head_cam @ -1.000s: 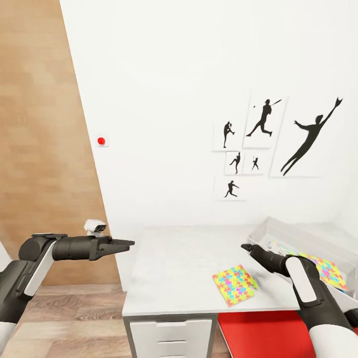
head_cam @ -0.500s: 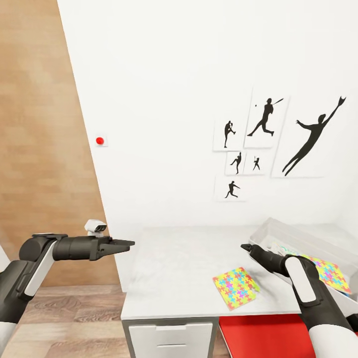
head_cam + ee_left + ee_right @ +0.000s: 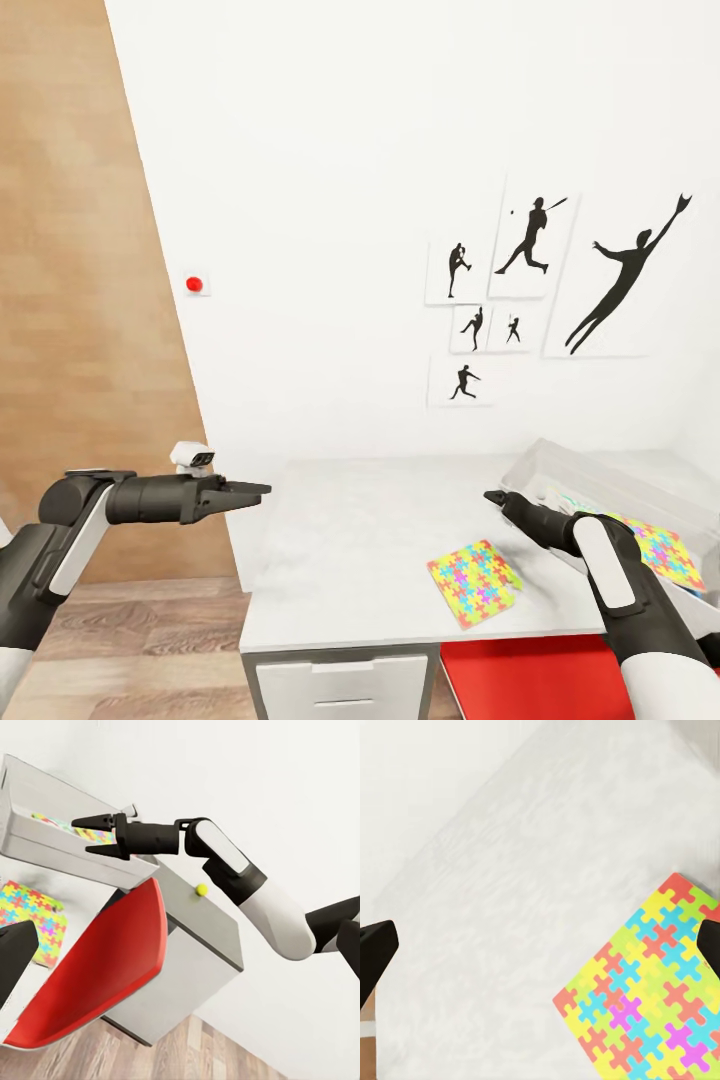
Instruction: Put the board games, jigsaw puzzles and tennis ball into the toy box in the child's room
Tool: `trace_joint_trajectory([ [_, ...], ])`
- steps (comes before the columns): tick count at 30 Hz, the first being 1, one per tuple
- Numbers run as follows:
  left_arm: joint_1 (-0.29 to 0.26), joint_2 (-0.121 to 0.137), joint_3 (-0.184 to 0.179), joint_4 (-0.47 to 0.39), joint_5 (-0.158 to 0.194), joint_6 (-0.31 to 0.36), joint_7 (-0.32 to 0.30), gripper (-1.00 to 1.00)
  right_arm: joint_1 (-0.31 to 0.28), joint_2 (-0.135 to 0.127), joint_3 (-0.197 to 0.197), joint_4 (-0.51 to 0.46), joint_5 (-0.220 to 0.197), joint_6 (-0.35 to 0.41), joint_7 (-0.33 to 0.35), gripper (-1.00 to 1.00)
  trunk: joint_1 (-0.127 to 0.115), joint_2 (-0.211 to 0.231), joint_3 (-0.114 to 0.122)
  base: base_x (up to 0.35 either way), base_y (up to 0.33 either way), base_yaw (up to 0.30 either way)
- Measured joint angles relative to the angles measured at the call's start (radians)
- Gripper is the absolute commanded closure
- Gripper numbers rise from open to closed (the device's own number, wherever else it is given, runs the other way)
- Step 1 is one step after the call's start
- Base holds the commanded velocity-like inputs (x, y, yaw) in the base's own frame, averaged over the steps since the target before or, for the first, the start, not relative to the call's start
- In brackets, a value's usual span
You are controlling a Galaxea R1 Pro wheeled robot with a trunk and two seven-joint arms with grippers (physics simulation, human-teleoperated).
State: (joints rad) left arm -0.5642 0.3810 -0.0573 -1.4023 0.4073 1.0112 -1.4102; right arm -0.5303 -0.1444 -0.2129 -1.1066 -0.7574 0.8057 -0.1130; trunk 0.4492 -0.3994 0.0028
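Lying flat on the light grey table (image 3: 350, 540), one jigsaw puzzle (image 3: 474, 581) rests just below and short of the right gripper (image 3: 492, 497), which hangs above the tabletop with nothing between its jaws; the right wrist view shows its two dark fingertips (image 3: 376, 949) spread wide apart, the puzzle (image 3: 649, 994) lying between and ahead of them. Beyond that gripper, to its outer side, the toy box (image 3: 600, 480) sits on the table with a second jigsaw puzzle (image 3: 655, 548) in it, partly hidden by the right forearm. The tennis ball (image 3: 201, 889) rests on the dark wing of the table, past the box, under the right arm. A red chair (image 3: 540, 675) stands tucked under the table's near edge. The left gripper (image 3: 258, 490) hovers off the table's left side, over the wood floor (image 3: 140, 640), empty, its jaws nearly together. Black sports silhouettes (image 3: 540, 290) hang on the white wall ahead.
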Motion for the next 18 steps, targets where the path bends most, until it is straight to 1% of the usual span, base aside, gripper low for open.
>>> trace_joint_trajectory([
  [3, 0.000, 0.000, 0.000, 0.000, 0.000, 0.000, 0.000, -1.00, 0.000, 0.000, 0.000, 0.000, 0.000, 0.000, 0.000, -1.00, 0.000, 0.000, 0.000, 0.181, 0.050, -0.235],
  [7, 0.000, 0.000, 0.000, 0.000, 0.000, 0.000, 0.000, -1.00, 0.000, 0.000, 0.000, 0.000, 0.000, 0.000, 0.000, -1.00, 0.000, 0.000, 0.000, 0.085, 0.020, -0.200],
  [14, 0.000, 0.001, 0.000, 0.000, 0.000, 0.000, 0.000, -1.00, 0.000, 0.001, 0.000, 0.000, 0.004, -0.001, 0.000, -1.00, 0.000, 0.000, 0.000, 0.031, 0.005, -0.049],
  [18, 0.000, 0.001, 0.001, 0.000, 0.000, 0.000, 0.000, -1.00, 0.000, 0.001, 0.000, 0.000, 0.004, -0.001, 0.000, -1.00, 0.000, 0.000, 0.000, 0.144, 0.001, -0.008],
])
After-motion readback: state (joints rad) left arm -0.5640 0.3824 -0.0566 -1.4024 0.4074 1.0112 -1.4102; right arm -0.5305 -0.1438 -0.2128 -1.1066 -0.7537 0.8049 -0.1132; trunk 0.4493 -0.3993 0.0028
